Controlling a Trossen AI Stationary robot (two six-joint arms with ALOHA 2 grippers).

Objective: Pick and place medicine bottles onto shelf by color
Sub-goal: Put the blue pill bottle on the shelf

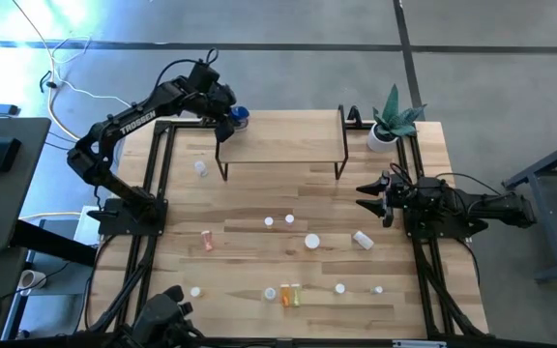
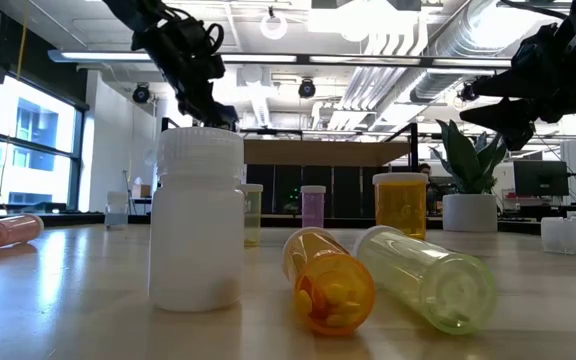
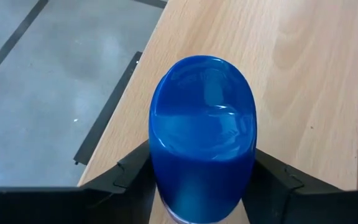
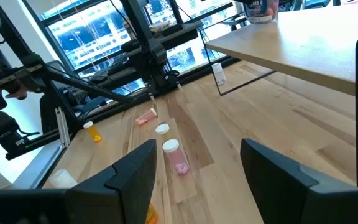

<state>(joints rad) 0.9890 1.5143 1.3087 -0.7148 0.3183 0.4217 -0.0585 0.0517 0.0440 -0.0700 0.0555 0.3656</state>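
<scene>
Left gripper [image 1: 232, 120] at shelf [image 1: 288, 145] far-left corner, fingers [image 3: 135, 171] flanking blue-topped bottle [image 3: 202, 134]; grip looks loosening, can't tell if released. Bottle upright, seemingly on board. You stay at the bottle. Right gripper [image 1: 367, 195] spread, empty, waits right of shelf.

Bright throughout, daylight flooding from windows [image 2: 28, 140] at left (blown out upper left overhead). Glare on the blue cap [image 3: 202, 134]; soft, short shadows; blurred background at table height.
</scene>
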